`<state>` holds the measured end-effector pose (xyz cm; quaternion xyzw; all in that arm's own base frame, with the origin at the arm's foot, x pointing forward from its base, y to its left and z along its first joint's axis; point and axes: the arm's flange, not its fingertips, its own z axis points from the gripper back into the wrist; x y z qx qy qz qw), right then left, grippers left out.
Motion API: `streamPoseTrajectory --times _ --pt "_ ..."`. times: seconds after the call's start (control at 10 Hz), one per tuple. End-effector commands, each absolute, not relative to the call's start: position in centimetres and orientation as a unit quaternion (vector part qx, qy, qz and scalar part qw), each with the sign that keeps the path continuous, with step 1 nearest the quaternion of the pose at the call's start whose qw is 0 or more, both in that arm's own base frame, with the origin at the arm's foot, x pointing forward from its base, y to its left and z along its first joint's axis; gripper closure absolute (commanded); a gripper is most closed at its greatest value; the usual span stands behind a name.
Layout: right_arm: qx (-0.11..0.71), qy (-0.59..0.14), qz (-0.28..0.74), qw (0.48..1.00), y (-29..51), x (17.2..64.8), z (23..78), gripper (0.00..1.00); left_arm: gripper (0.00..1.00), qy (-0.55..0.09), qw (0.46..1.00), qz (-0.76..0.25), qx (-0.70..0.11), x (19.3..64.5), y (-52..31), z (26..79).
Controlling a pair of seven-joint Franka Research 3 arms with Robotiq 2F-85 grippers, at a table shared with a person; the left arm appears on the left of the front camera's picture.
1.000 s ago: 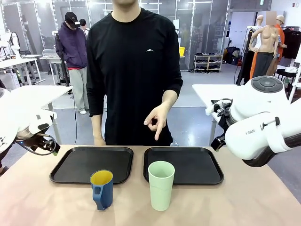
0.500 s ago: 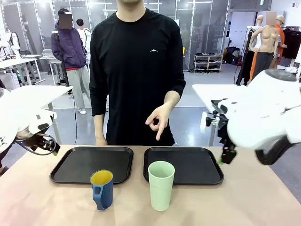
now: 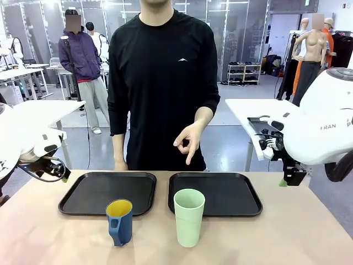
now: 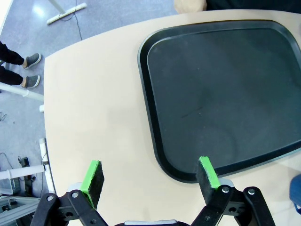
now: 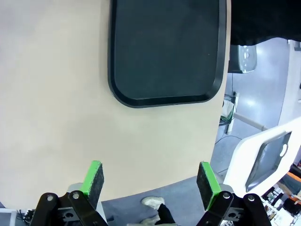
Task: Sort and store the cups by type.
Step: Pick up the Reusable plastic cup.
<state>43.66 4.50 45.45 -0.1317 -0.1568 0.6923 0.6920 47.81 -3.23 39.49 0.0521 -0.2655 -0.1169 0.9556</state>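
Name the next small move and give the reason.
Probably swing the right gripper, jaws open and empty off to the side, in toward the mint tumbler. It stands untouched on the table just before the right tray, nearer that arm than the blue mug.

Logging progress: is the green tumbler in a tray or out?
Out. The tumbler stands upright on the table, its base in front of the near rim of the right tray.
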Motion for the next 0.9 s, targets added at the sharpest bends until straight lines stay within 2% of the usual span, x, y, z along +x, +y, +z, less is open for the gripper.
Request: streamPoseTrajectory --times 0.0,0.1,0.5,0.6,0.8 --pt "-0.134 -0.139 0.699 0.689 4.3 43.9 45.2 0.00 0.00 -0.268 0.955 -0.116 0.053 47.7 -3.3 39.8" --pt "-0.132 -0.157 0.692 0.692 4.5 43.7 45.4 0.00 0.00 -0.268 0.955 -0.116 0.053 47.7 -3.3 39.8" --pt "-0.133 -0.152 0.693 0.692 4.6 43.6 45.3 0.00 0.00 -0.268 0.955 -0.116 0.053 47.7 -3.3 39.8" --pt "-0.105 -0.129 0.711 0.684 4.7 43.6 44.0 0.00 0.00 -0.268 0.955 -0.116 0.053 47.7 -3.3 39.8" --pt "-0.041 -0.131 0.735 0.664 5.3 42.9 41.5 0.00 0.00 -0.268 0.955 -0.116 0.053 47.7 -3.3 39.8"
